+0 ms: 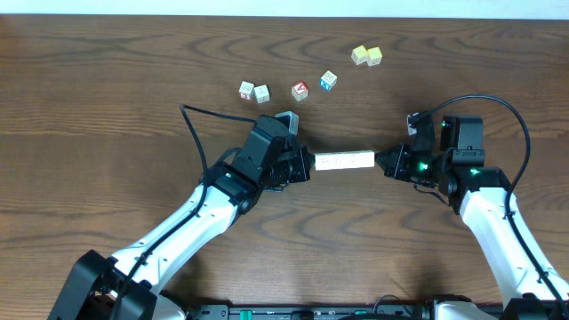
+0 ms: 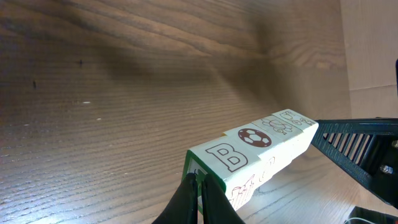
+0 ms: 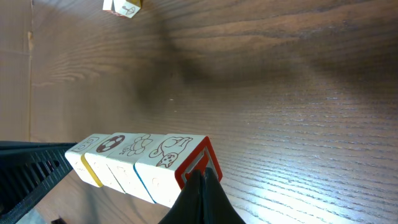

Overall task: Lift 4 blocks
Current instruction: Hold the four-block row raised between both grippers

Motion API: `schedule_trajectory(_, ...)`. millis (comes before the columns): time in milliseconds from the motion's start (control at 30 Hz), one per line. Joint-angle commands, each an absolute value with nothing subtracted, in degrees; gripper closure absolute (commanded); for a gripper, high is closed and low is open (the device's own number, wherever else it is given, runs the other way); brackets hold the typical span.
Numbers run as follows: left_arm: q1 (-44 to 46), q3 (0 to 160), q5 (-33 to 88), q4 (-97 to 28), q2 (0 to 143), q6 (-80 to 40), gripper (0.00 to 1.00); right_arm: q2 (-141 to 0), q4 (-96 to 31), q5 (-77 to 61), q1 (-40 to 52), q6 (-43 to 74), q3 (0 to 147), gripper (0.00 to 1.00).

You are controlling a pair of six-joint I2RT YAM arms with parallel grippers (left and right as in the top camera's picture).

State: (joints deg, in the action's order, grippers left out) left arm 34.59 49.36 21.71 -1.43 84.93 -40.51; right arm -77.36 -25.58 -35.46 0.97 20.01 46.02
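Over the bench (image 1: 107, 107), the left gripper (image 1: 308, 164) and right gripper (image 1: 380, 161) each have their fingers pressed together. Their tips push inward on the two ends of a row made of the four blocks (image 1: 343, 161). The row hangs between them on the robot's side of the red-faced cube (image 1: 300, 90), well apart from it (clear of the wood, I judge from the shadow). My worry is that only end pressure holds it. If either gripper eases outward or drifts off line, I expect the row to buckle at a joint and drop.
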Motion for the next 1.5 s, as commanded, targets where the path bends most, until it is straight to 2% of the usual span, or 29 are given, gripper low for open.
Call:
schedule_trajectory(0, 37.1, 50.9, 28.9, 0.5, 83.5, -41.0, 0.93, -77.3, -25.5, -47.9, 3.1, 20.8, 46.4, 0.99)
schedule_trajectory(1467, 37.1, 50.9, 29.0, 0.5, 83.5, -41.0, 0.93, -77.3, -24.1, -46.3, 6.0, 21.2, 46.4, 0.99)
